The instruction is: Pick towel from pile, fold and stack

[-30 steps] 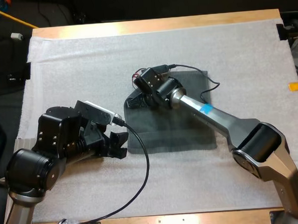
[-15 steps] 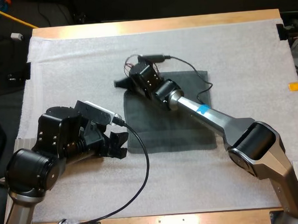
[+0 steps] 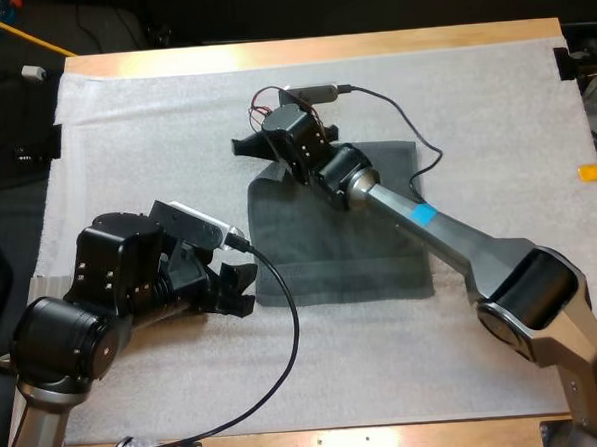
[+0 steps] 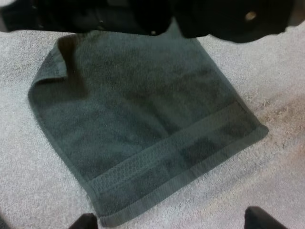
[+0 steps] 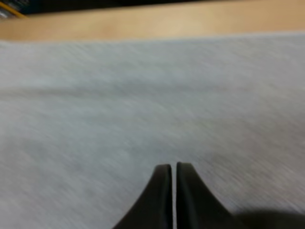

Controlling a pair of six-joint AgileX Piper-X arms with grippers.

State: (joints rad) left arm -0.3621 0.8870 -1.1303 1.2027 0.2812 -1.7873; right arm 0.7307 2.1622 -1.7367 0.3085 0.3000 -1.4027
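Just beyond the towel (image 3: 330,252), right gripper (image 3: 242,145) hovers closed.

A white mat (image 3: 122,113) covers most of the wooden table (image 3: 319,47); bare wood shows along its far and near edges.

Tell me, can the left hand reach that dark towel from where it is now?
Probably yes. The left hand hovers open high beside the left edge of the towel, with nothing between them. The right arm lies over the towel's far part.
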